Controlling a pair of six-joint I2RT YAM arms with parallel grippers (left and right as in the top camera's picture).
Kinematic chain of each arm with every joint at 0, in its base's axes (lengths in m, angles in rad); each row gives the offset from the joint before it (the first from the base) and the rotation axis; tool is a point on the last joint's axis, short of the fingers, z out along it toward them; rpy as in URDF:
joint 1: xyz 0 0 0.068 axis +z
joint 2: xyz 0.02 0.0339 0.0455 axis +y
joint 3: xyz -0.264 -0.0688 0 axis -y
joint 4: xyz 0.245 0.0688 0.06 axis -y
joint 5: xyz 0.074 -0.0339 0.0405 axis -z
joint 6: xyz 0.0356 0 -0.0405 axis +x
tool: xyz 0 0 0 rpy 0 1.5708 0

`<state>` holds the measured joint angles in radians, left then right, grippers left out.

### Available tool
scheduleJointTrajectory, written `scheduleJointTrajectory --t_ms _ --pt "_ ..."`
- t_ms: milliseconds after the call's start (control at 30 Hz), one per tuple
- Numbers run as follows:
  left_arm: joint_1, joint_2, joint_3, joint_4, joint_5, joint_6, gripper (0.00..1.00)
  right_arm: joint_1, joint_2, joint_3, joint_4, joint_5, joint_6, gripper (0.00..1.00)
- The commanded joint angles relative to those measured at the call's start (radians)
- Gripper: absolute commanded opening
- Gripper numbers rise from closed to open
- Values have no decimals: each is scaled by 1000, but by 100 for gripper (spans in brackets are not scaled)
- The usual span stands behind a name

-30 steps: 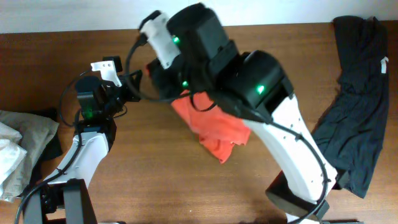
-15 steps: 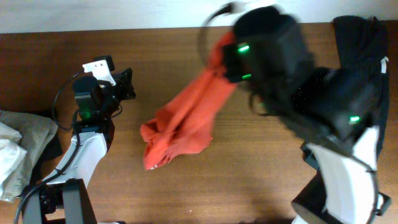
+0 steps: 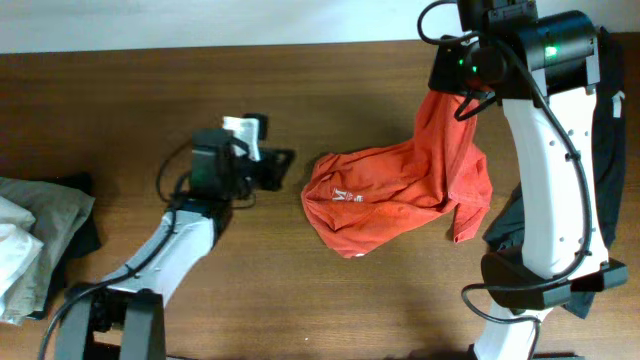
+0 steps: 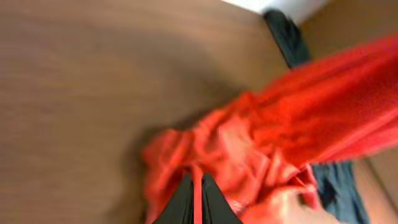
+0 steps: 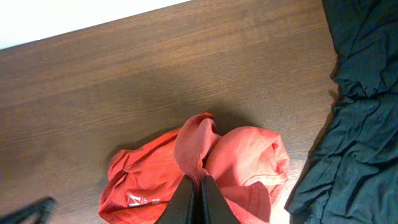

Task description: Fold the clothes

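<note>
Closest to me, at about 8 o'clock on the brown wooden tabletop (image 3: 330,300), a rumpled heap of khaki and white garments (image 3: 25,235) sits at the left edge. Just past it, the left hand (image 3: 283,160) points toward 3 o'clock. Its fingers are pressed together on nothing, and the tips are near the shirt's left edge but apart from it. Its own camera view is blurred.

The red-orange cotton T-shirt (image 3: 400,185) lies crumpled a little right of the tabletop's centre, with small white lettering (image 3: 345,196) facing up near its 9 o'clock side. Its 1 o'clock corner is lifted off the wood in a ridge of cloth that rises to the right hand (image 5: 194,183). That hand is clamped on a pinch of the fabric.

Farthest off, from 1 to 4 o'clock along the right edge, a sprawled black soft garment (image 3: 612,140) lies partly hidden behind the right arm (image 3: 555,190). I cannot tell whether it touches the shirt's hem.
</note>
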<state>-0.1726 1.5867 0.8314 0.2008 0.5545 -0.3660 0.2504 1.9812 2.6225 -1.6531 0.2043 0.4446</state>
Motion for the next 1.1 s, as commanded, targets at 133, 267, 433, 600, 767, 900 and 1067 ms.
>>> scheduleJointTrajectory --t_ms 133,267,433,600,767,900,1067 --pt "-148 12 5 -416 135 -35 99 4 -19 11 2 -25 -45 4" --pt "-171 12 5 -415 130 -68 98 4 -19 11 3 -33 -45 4" --pt "-234 49 6 -284 70 -134 75 4 -19 11 -1 -37 -45 4" --pt "-245 75 6 -317 51 -157 82 4 -19 11 -17 -36 -48 4" --pt "-245 107 129 -424 -151 -77 71 4 -19 11 -15 -37 -48 4" --pt "-245 273 399 -595 -203 -2 68 4 -19 11 -27 -37 -48 4" --pt "-245 300 409 -822 -237 98 66 5 -19 11 -35 -36 -48 4"
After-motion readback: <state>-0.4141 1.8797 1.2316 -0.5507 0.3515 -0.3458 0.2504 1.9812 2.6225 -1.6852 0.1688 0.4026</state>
